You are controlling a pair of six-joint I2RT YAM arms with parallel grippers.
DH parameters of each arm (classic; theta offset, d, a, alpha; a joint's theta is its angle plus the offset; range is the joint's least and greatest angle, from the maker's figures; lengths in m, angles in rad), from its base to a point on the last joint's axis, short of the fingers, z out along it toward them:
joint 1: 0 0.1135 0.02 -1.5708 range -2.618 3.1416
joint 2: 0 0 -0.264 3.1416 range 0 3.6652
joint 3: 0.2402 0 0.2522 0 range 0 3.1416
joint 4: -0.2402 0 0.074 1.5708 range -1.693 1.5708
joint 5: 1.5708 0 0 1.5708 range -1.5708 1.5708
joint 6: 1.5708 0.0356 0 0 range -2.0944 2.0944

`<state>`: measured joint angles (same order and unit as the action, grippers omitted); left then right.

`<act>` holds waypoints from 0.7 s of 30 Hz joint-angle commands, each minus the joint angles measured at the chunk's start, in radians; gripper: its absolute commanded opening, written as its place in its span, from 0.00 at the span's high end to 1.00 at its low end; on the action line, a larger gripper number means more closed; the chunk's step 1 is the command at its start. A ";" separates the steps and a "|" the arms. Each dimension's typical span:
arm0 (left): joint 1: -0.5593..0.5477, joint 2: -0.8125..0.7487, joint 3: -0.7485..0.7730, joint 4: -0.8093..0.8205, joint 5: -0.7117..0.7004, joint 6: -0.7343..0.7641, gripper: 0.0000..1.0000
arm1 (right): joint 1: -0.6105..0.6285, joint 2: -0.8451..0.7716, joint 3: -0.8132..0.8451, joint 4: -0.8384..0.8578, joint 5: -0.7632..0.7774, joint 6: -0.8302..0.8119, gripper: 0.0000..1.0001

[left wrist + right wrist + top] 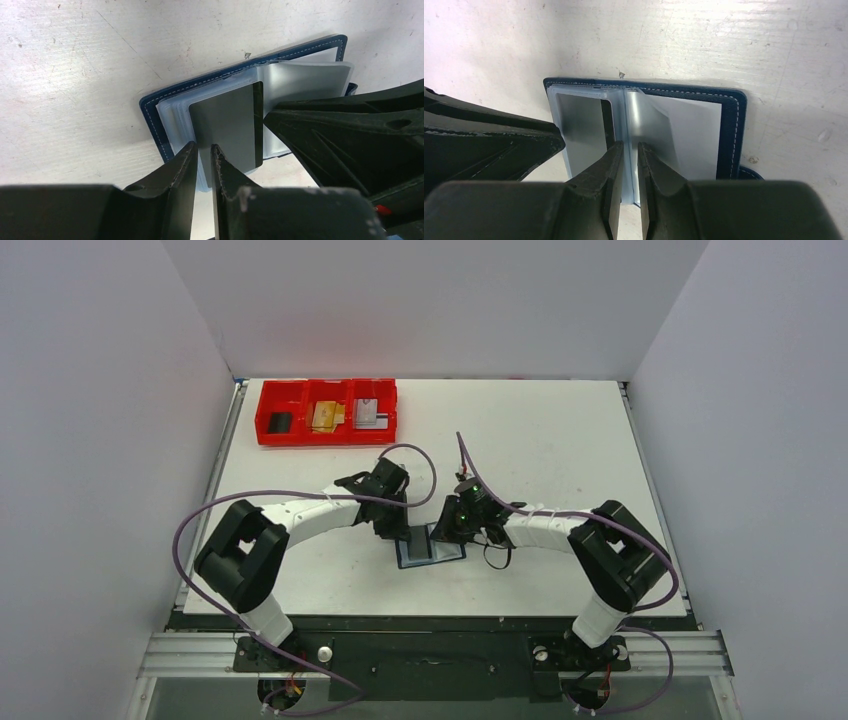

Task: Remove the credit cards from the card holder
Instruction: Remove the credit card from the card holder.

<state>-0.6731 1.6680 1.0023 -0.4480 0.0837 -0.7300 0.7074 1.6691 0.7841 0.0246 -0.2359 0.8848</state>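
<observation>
While the holder point(432, 548) lies open on the table point(560, 440), near the bases and between the two arms, both grippers are down on it. The left gripper point(202, 148) is clenched on the edge of a grey card point(227, 125) that faces it. This card stands partly out of the left half of the holder. The right gripper point(630, 146), just beside it, is pinched on the clear sleeves point(679, 135) at the fold. I judge that it steadies the holder.

The relation that matters is this: from the left fingertips the card reaches toward the fold and the right gripper. Its dark striped edge lies along the fold, so its long axis seems parallel with the fold. The free way out is therefore toward the fold and the right gripper, and the pull should stay flat with the sleeve.

Farther off, at the far left of the table and well apart, stands a red tray point(262, 405). Its three compartments hold what look like a black card point(280, 422), a gold card point(325, 417) and a silver card point(368, 415). The tray is on the left arm's side.
</observation>
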 commanded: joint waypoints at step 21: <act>0.001 0.028 -0.008 0.028 -0.056 -0.034 1.00 | -0.057 -0.020 -0.104 0.200 -0.080 0.078 0.80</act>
<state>-0.6731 1.6798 0.9989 -0.4435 0.0456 -0.7555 0.6624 1.6737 0.7128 0.1524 -0.3122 0.9463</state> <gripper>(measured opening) 0.003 0.192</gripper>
